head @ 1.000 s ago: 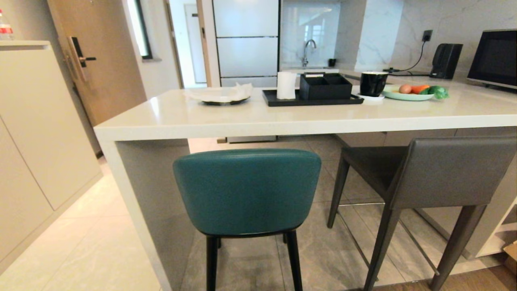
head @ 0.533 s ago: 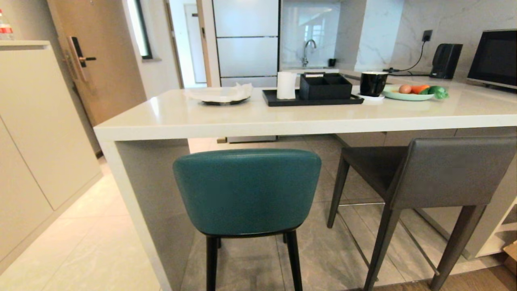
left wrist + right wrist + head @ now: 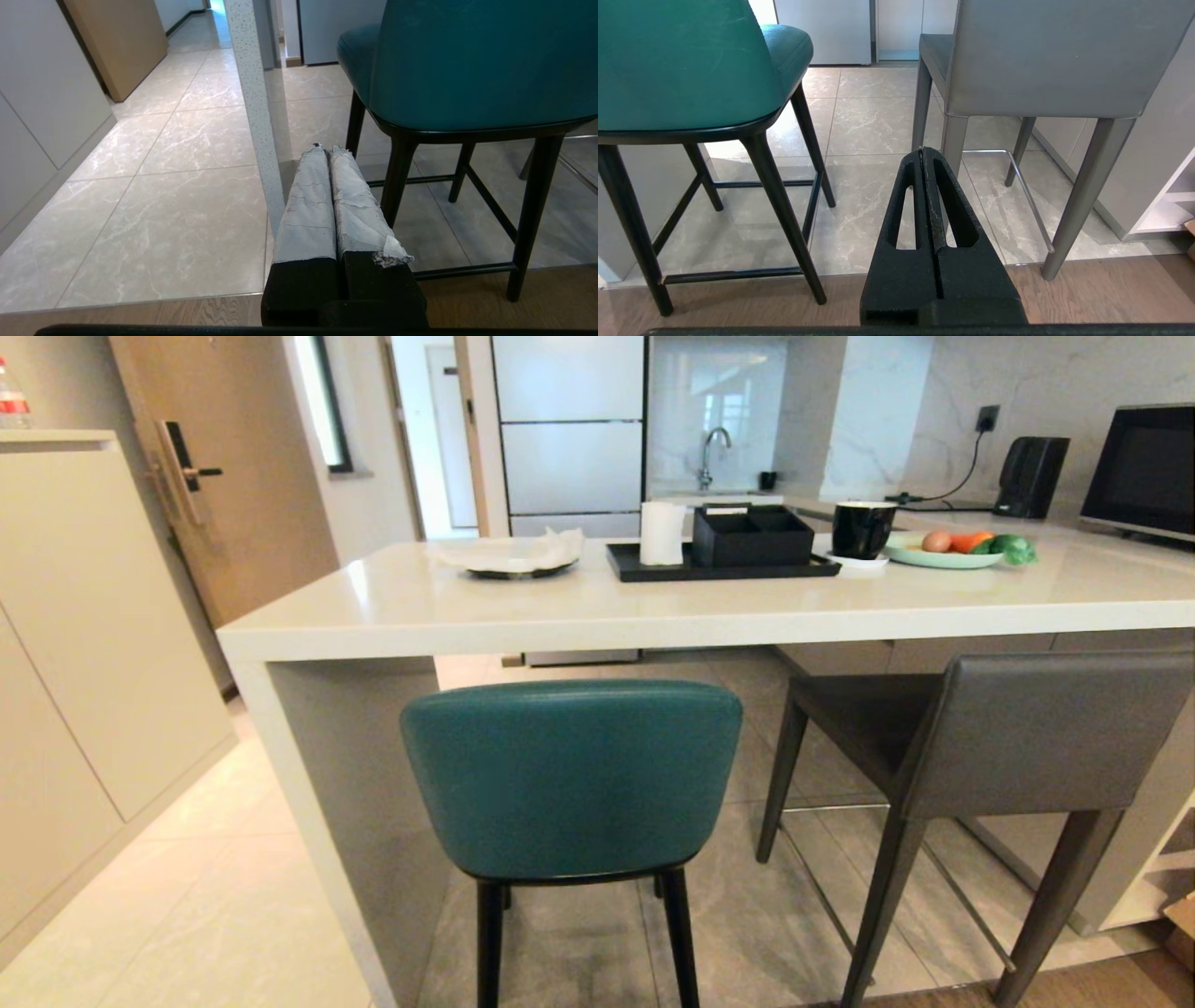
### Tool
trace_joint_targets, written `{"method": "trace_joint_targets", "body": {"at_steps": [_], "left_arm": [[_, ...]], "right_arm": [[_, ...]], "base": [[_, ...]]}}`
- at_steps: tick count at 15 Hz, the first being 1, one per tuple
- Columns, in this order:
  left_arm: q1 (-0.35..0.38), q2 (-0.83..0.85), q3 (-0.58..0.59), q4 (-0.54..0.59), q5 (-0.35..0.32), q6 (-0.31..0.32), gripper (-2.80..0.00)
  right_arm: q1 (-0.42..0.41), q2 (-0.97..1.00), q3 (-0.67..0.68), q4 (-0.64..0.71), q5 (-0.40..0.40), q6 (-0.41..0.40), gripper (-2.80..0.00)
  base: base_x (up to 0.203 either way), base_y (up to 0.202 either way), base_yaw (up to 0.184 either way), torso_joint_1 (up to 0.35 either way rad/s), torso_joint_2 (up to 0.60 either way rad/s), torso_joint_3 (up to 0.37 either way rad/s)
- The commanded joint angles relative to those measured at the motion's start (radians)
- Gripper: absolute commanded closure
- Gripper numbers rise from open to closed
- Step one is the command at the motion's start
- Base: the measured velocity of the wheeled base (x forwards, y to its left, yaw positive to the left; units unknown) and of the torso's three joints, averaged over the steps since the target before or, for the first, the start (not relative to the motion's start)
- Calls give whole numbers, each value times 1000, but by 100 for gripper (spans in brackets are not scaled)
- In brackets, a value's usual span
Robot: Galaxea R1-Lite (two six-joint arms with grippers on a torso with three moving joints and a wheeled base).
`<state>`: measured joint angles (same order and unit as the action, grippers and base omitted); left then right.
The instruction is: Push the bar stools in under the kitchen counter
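Left gripper (image 3: pixel 326 149) pressed together, empty, low over floor; counter side panel (image 3: pixel 254 116) just ahead, teal stool (image 3: pixel 467 65) ahead to its right. Right gripper (image 3: pixel 923 150) pressed together, empty, between teal stool and grey stool (image 3: pixel 1045 56). Both stools stand with backs out from kitchen counter (image 3: pixel 597 607), seats partly under

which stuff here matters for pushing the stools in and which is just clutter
Job: teal stool, grey stool, kitchen counter.
Lying about: black tray, paper roll, black cup, plate of vegetables, kettle.
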<state>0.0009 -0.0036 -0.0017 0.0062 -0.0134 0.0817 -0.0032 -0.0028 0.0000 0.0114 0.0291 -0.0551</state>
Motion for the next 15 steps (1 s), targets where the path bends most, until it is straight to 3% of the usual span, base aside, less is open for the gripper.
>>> {"method": "trace_joint_targets", "body": {"at_steps": [1,15], "left_arm": [[1,4,0,0,-5,1,0],[1,4,0,-1,12,-68,0]], "right_arm": [[0,3,0,1,2,0,0],[0,3,0,1,3,-2,0]], "base": [[0,0,0,0,0,0],[0,0,0,0,0,0]]}}
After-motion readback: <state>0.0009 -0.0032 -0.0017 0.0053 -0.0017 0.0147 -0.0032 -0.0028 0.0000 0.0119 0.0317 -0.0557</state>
